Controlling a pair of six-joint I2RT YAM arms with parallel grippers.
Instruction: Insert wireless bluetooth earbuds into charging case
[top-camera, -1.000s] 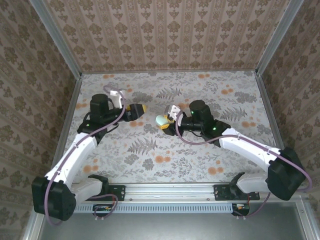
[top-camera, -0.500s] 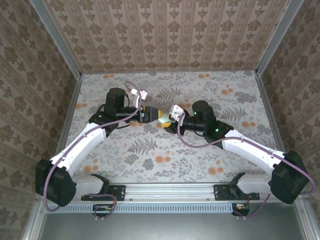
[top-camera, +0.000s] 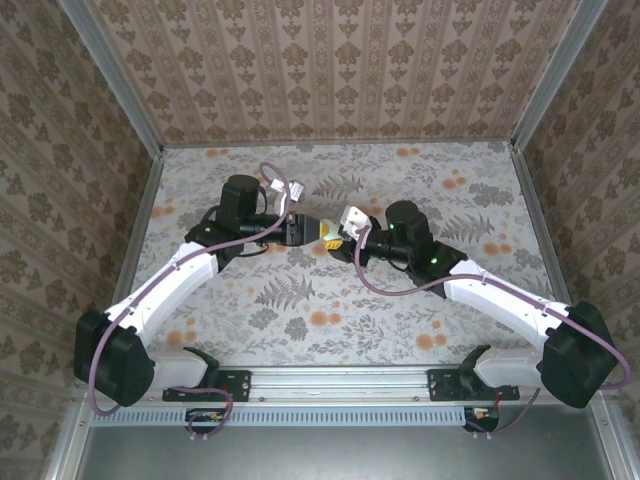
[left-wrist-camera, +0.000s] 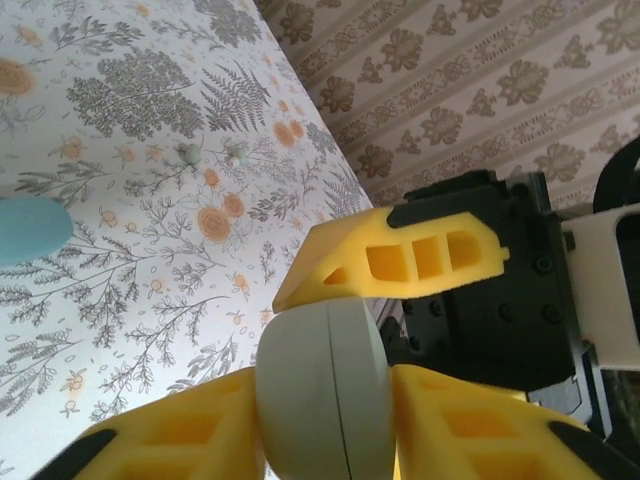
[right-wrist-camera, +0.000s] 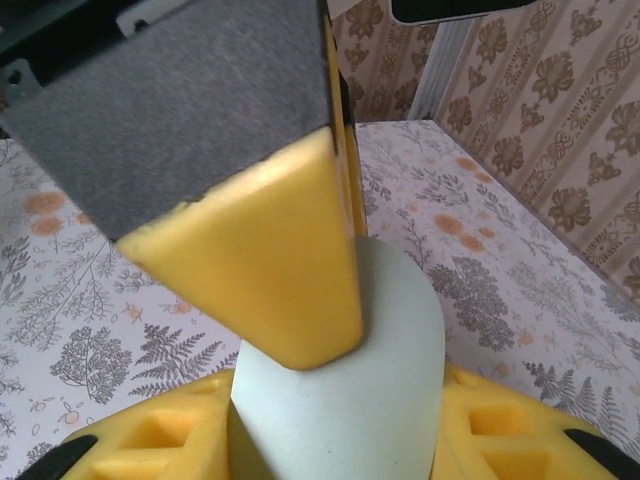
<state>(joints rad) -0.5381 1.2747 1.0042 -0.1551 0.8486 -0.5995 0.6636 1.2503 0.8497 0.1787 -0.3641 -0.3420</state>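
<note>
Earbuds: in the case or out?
Out, it seems: two tiny pale bits, likely the earbuds, lie on the table, well apart from the gripped case.

The left arm (top-camera: 160, 292) and the right arm (top-camera: 500, 293) are built alike: smooth white shells over the long links, bulky black motor housings at the joints, and black base brackets (top-camera: 205, 368). A purple cable (top-camera: 264, 167) runs along each arm. A small white bracket (top-camera: 352, 216), perhaps a camera mount, sits at each wrist. A green light (top-camera: 432, 258) glows on the right arm. The right gripper (top-camera: 332, 243) has a boxy black body (left-wrist-camera: 520, 300) dotted with small dark screws and wedge-shaped yellow fingers (left-wrist-camera: 420, 258) pierced by rectangular windows. The left gripper (top-camera: 318, 226) has the same yellow fingers, one faced with a flat grey pad (right-wrist-camera: 180, 110).
</note>
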